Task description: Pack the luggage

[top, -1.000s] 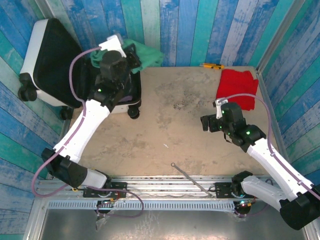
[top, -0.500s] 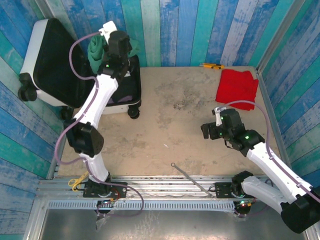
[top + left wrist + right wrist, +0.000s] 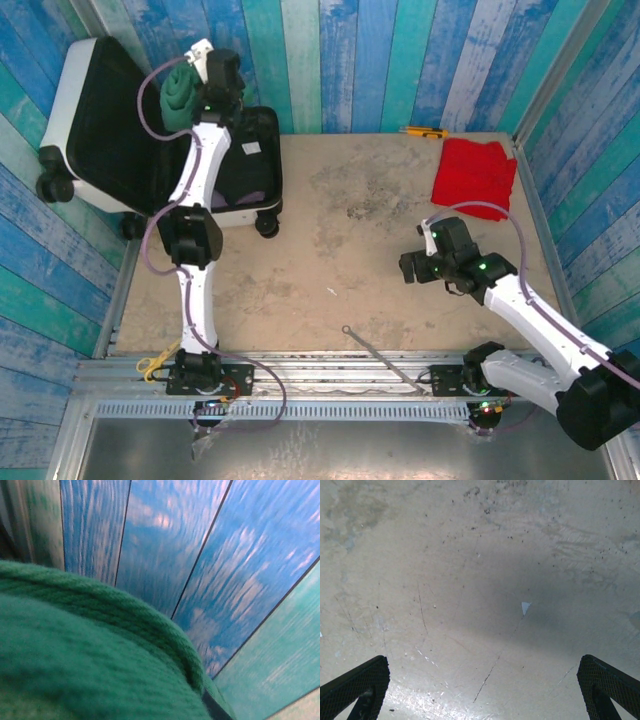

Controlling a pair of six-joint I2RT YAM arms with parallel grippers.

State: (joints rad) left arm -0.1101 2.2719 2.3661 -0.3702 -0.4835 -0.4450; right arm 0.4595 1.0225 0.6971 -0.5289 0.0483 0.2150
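Luggage [image 3: 105, 130], white outside and black inside, is laid open at the far left corner of the table [image 3: 330, 240]. A green cloth [image 3: 178, 95] is clamped above it by the left gripper [image 3: 195, 78]; the right gripper [image 3: 482, 662] is spread wide.

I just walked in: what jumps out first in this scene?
The open white luggage at the far left, its black lining showing. The left gripper holds a green garment up over it. A red cloth lies far right on the table, and the right gripper hangs open over bare table nearer and left of it.
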